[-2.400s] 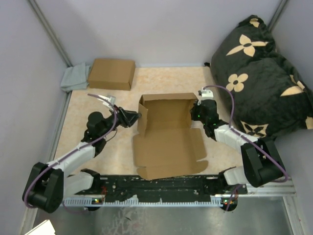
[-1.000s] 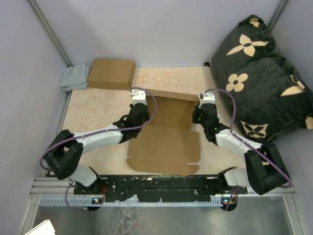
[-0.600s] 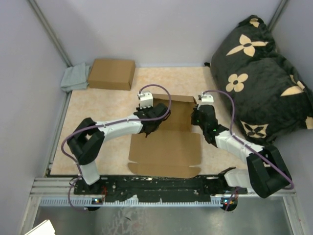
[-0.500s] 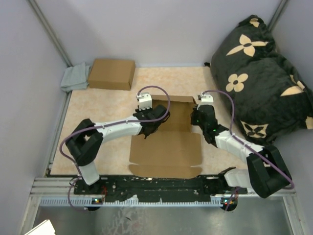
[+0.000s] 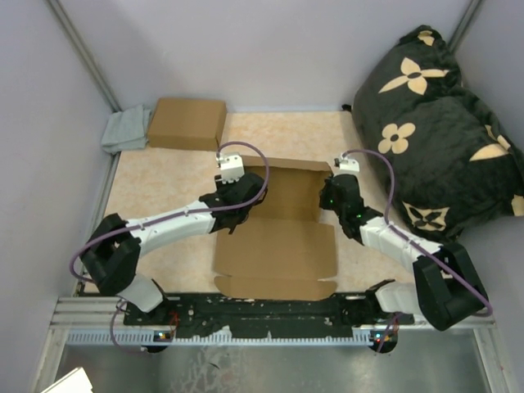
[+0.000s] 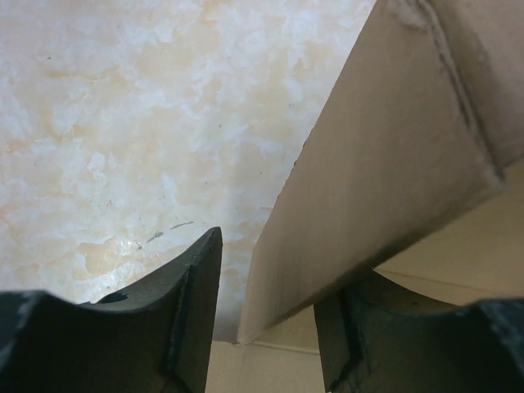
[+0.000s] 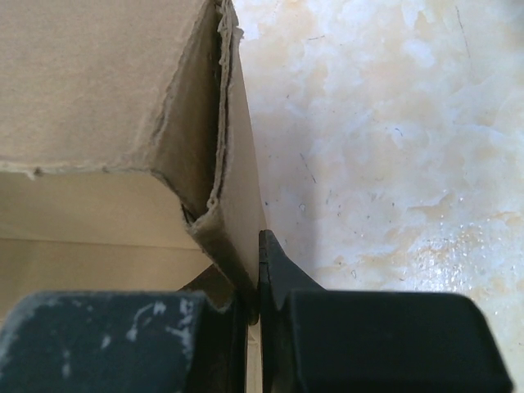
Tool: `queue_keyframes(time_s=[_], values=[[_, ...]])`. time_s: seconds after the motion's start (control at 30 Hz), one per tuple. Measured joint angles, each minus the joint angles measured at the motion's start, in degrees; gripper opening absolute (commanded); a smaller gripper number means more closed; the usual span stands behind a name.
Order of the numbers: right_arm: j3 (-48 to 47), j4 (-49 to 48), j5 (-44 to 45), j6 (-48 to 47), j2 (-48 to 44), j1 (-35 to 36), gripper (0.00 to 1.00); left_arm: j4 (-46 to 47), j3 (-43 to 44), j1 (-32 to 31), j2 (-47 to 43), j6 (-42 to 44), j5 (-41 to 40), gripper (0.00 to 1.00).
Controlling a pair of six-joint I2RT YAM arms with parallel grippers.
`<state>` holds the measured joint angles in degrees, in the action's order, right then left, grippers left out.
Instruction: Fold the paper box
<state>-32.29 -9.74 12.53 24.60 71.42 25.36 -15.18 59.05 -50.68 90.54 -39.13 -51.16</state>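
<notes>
The paper box point(image 5: 278, 246) lies open in the middle of the table, its back wall and side flaps standing up. My left gripper point(image 5: 237, 201) is at the box's left side. In the left wrist view this gripper point(image 6: 274, 270) is open, and the raised left flap point(image 6: 385, 164) runs between its two fingers without being pinched. My right gripper point(image 5: 330, 196) is at the box's right rear corner. In the right wrist view that gripper point(image 7: 255, 254) is shut on the folded right side wall point(image 7: 233, 164).
A closed brown carton point(image 5: 187, 124) and a grey cloth point(image 5: 123, 131) lie at the back left. A black cushion with tan flowers point(image 5: 434, 123) fills the right side. Grey walls close in the marbled table point(image 5: 164, 188).
My left gripper has come down from beside the box to its left flap, and its jaws are open. The right gripper has kept its grip and place.
</notes>
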Motion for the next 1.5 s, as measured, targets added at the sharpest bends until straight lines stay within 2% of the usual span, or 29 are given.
queue_keyframes(time_s=[0.23,0.43,0.5,0.6,0.73,0.97,1.5], values=[[-2.84,3.50,1.46,2.10,1.75,0.00,0.03,2.21,-3.21,0.00,-6.38,2.29,4.83,0.57],[-4.26,4.92,1.86,3.06,2.71,0.02,0.09,8.46,-11.74,0.00,-18.08,6.23,12.83,0.57],[-4.26,4.94,1.88,3.23,2.71,0.02,0.18,10.34,-14.51,0.00,-22.53,7.67,15.30,0.57],[-4.11,5.60,1.64,3.65,2.69,0.02,0.41,12.59,-18.05,0.00,-28.83,9.62,17.44,0.57],[-4.09,7.48,1.64,3.34,2.69,0.02,0.50,13.64,-21.53,0.00,-35.50,11.89,17.75,0.57],[-4.68,11.13,3.08,2.47,2.67,0.02,0.55,10.97,-21.66,0.04,-40.44,13.75,16.37,0.57],[-11.23,16.44,4.39,-0.20,1.70,0.02,0.54,1.75,-15.91,0.04,-44.59,16.79,13.46,0.56]])
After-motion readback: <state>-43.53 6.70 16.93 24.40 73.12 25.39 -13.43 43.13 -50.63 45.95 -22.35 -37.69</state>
